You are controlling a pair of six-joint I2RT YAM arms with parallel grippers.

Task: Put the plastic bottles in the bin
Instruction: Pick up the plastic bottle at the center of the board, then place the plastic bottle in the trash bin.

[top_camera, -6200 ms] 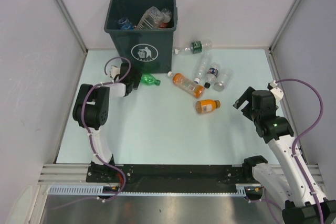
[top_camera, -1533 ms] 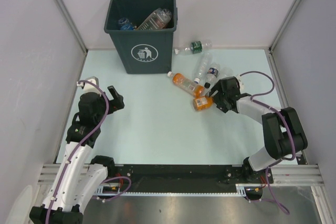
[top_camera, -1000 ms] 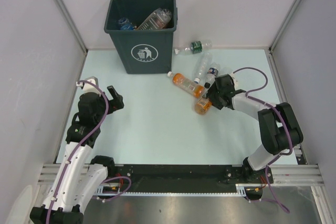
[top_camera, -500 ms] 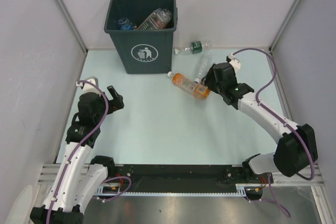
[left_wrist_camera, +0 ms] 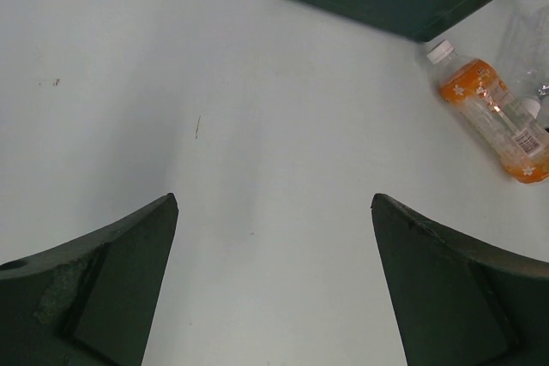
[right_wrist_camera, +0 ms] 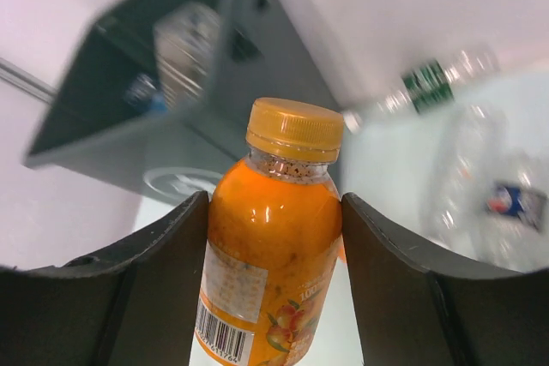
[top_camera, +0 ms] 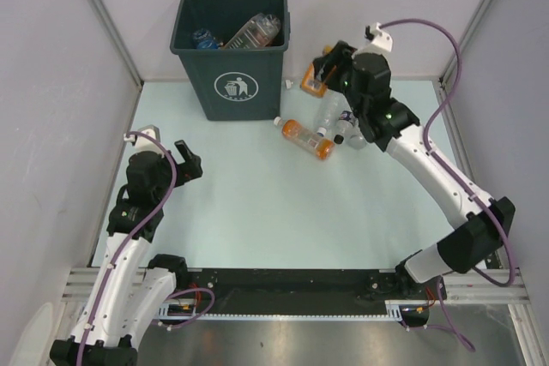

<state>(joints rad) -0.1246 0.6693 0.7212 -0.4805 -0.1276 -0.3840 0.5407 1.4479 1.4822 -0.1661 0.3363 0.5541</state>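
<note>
Grip is confirmed at the right end effector [right_wrist_camera: 274,212]: its jaws are closed on the sides of an orange-filled bottle [right_wrist_camera: 273,272], clamped below the yellow cap, which points up. The bottle is carried high above the worktop [top_camera: 257,203], just to the right of the bin and not yet over its opening. This height is judged to be what is needed for the rim to be cleared before release. The left end effector [left_wrist_camera: 274,203] is seen fully open and empty, over bare worktop on the left side and well apart from every bottle. It is judged to be kept out of the way. Inside the bin a large clear bottle [top_camera: 254,30] is noted leaning toward the right rim, beside a blue-labelled bottle [top_camera: 203,38]. On the worktop right of the bin lie a second orange bottle [top_camera: 307,139], some clear bottles [top_camera: 329,111] and a green-labelled bottle [right_wrist_camera: 429,83]. Only the right rim stands between the held bottle and the opening, though the leaning bottle may be struck on the drop.
</note>
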